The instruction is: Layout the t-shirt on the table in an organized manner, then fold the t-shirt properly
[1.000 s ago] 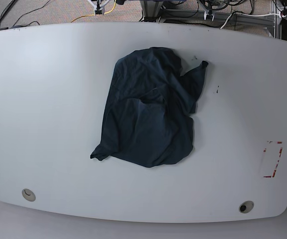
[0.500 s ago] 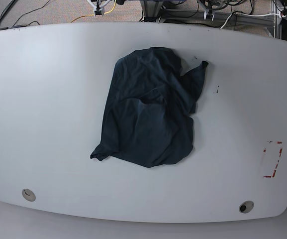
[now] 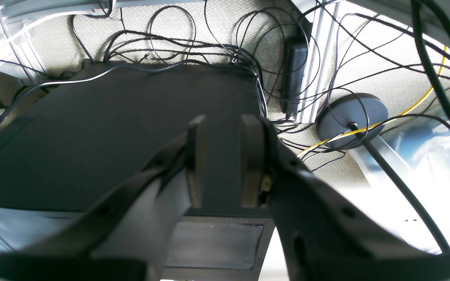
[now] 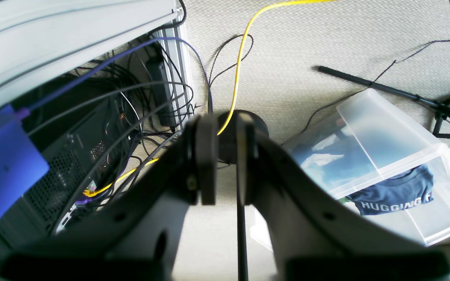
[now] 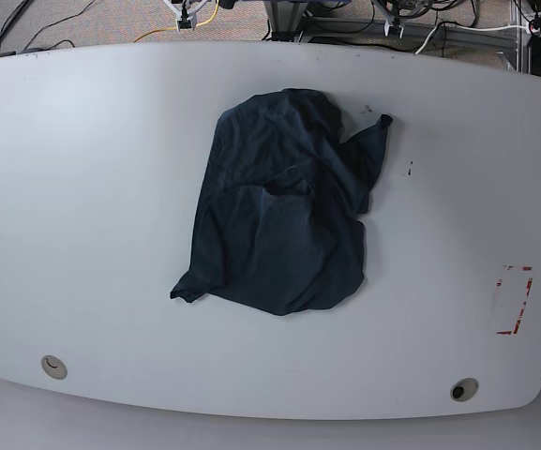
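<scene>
The dark navy t-shirt (image 5: 279,216) lies crumpled in a heap on the middle of the white table (image 5: 82,187), with one sleeve sticking out toward the back right. Neither arm shows in the base view. Both wrist views look down at the floor beside the table, away from the shirt. My left gripper (image 3: 224,125) hangs over a black computer case with its fingers nearly together and nothing between them. On my right gripper (image 4: 225,125) the fingers stand almost together, leaving only a narrow empty gap.
Two round grommet holes (image 5: 53,367) (image 5: 463,389) sit near the table's front edge, and a red tape mark (image 5: 514,300) lies at the right. Off the table are a black computer case (image 3: 92,136), tangled cables and a clear plastic bin (image 4: 385,164) holding cloth.
</scene>
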Robot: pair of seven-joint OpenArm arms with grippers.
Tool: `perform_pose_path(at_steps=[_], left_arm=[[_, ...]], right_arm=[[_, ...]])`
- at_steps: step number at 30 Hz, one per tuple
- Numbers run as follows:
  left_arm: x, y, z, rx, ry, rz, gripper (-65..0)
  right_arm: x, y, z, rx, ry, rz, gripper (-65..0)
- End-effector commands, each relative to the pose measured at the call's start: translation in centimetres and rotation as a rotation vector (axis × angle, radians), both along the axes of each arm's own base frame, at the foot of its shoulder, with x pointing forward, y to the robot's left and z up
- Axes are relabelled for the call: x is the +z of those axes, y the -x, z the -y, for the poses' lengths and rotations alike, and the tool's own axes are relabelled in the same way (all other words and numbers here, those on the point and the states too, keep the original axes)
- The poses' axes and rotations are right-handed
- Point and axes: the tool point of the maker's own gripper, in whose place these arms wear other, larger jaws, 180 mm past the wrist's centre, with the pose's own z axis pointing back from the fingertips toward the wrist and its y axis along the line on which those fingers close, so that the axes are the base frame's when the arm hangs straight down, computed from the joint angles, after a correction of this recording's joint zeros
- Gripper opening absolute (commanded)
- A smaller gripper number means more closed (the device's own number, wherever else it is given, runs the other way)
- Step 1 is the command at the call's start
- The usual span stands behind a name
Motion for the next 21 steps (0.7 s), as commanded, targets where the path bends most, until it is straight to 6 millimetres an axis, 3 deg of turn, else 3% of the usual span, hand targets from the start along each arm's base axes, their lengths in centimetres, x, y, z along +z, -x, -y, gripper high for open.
perform_pose_path(at_steps=[1,21], left_arm=[[0.04,0.52,-0.16,0.002,0.000,-0.010,-52.3],[0.04,0.75,0.04,-0.005,0.003,-0.015,-52.5]], right_arm=[[0.07,0.18,0.39,-0.002,0.004,0.000,-56.1],[0.08,-0.13,0.49,-0.003,0.010,0.005,-56.1]])
